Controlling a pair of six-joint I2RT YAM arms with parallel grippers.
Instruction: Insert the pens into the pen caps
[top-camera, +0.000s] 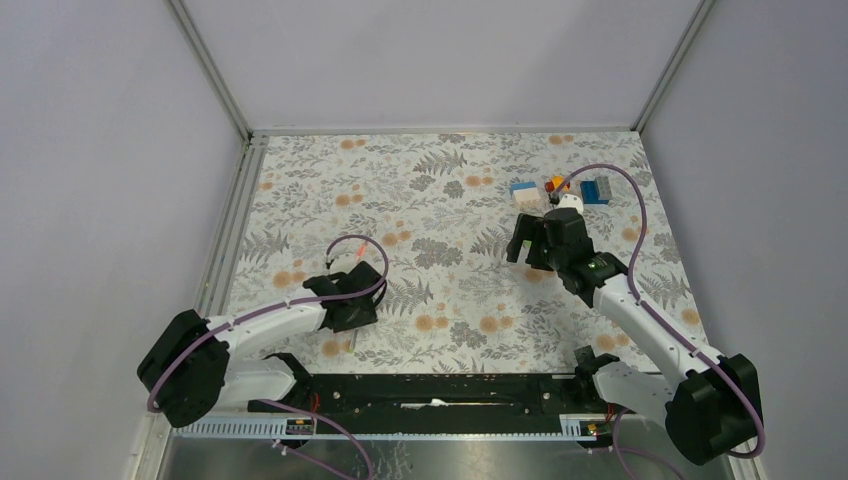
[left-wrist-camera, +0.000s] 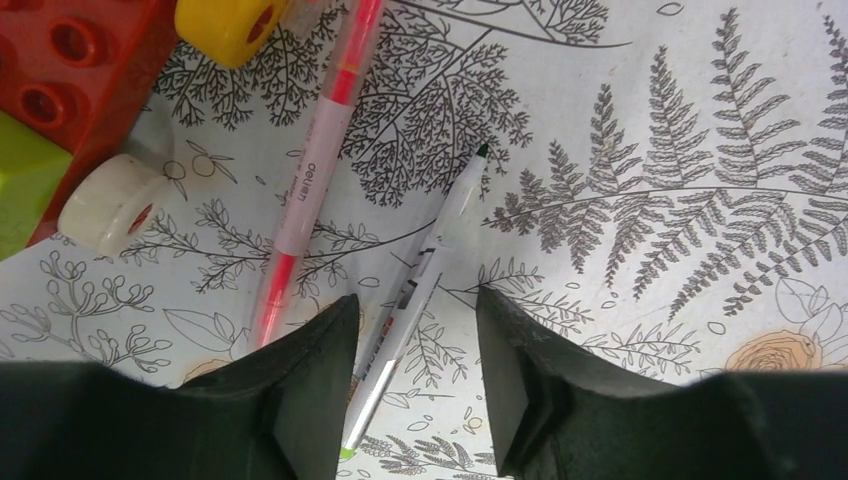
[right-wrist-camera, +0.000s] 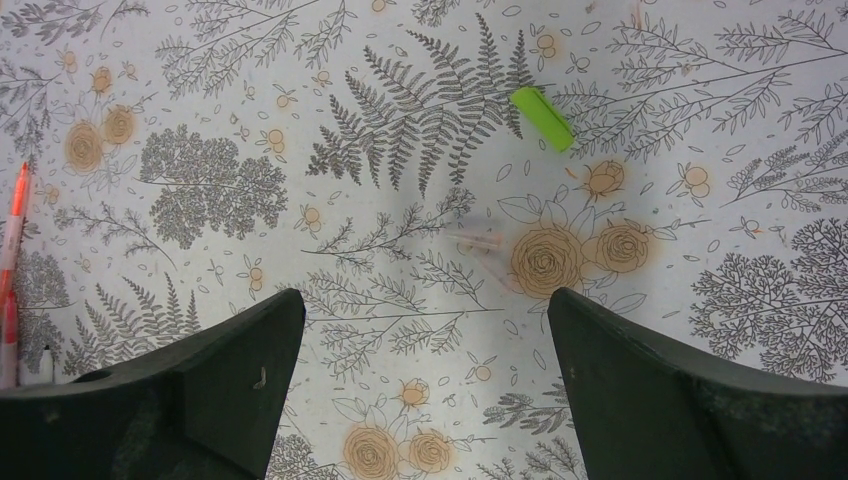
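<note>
In the left wrist view a white pen with a green end lies on the floral table. It lies between the jaws of my half-open, closing left gripper, close to the left finger. A pink pen lies just left of it. In the top view the left gripper is low over the near-left table. My right gripper is open and empty above the table. A bright green pen cap lies ahead of it, to the right. A pink pen shows at that view's left edge. The right gripper sits right of centre.
A red toy block with a yellow wheel and a white wheel lies close to the pens on the left. Blue-white, orange and blue toys lie at the back right.
</note>
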